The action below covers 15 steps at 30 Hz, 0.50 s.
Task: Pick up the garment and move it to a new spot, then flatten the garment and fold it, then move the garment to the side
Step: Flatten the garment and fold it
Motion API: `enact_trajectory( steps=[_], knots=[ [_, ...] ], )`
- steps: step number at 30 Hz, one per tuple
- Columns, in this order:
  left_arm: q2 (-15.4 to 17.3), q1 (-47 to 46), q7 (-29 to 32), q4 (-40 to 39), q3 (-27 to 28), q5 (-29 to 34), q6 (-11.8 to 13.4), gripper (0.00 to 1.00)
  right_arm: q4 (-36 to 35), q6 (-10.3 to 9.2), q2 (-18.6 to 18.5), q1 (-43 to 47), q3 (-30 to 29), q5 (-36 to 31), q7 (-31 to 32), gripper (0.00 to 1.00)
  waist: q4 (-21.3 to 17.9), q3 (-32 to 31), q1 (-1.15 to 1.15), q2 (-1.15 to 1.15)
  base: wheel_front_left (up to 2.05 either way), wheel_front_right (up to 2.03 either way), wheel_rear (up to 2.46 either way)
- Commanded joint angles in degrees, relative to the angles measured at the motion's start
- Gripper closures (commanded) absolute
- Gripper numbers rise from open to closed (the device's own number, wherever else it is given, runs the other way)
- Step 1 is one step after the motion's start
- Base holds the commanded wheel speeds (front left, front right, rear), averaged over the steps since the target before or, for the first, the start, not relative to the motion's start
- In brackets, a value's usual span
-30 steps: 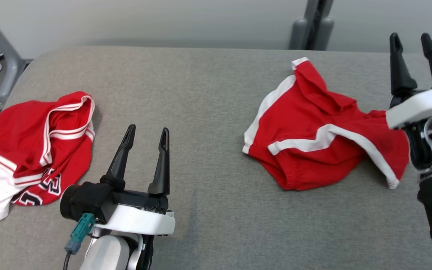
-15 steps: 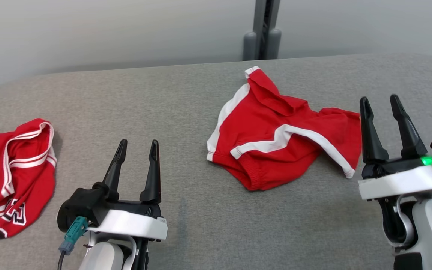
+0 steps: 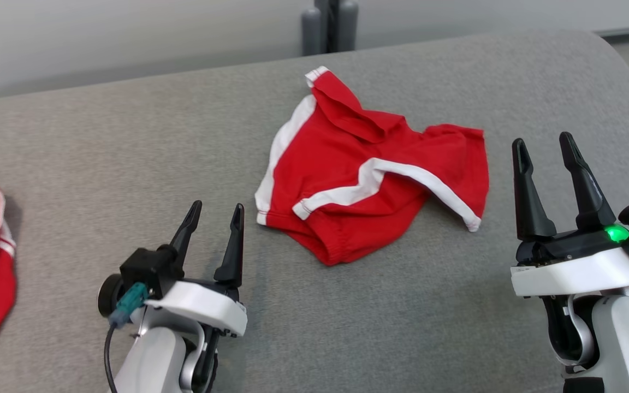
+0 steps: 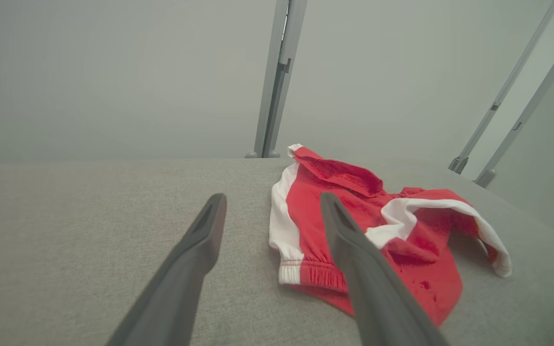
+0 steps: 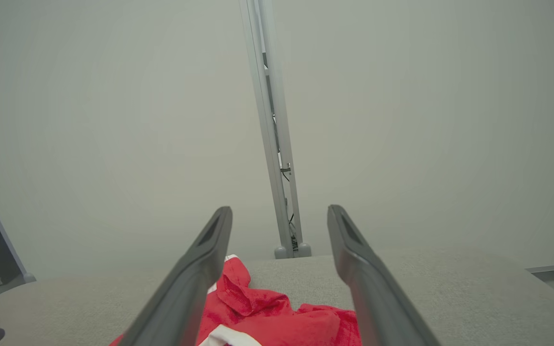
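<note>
The red fabric shorts with white side stripes and white hem trim (image 3: 342,164) lie crumpled on the grey cloth-covered table (image 3: 129,147), toward its far middle, between the two grippers and touched by neither. One part is folded over (a flap peaks at the far end), the gathered waistband bunches at the near edge, and a white band curves across the front. The left gripper (image 3: 218,206) sits just near-left of the shorts, fingers spread and empty. The right gripper (image 3: 542,140), to their right, is likewise spread wide, holding nothing.
</note>
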Motion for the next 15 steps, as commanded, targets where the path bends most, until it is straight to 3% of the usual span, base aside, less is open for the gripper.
enact_trajectory(
  steps=[1, 7, 15],
  knots=[
    [0.4, -2.5, -0.1, 2.4, 0.1, 0.3, -0.7, 0.00, -0.6, -0.02, 0.0, 0.3, -0.1, -0.4, 0.1, 0.00, -2.2, 2.1, 0.00, 0.00, 0.00, 0.00, 0.00],
    [1.3, -8.8, 1.2, 11.9, -0.8, -0.2, -3.6, 0.00, -2.4, -0.02, 0.7, 0.2, 0.0, -1.2, 0.4, 0.00, -5.3, 5.1, 0.00, 0.00, 0.00, 0.00, 0.00],
    [1.6, -14.0, 2.3, 20.5, -0.4, -1.5, -4.3, 0.00, -3.6, -0.02, 1.1, 0.0, -0.2, -1.6, -0.1, 0.00, -7.3, 7.4, 0.00, 0.00, 0.00, 0.00, 0.00]
  ],
)
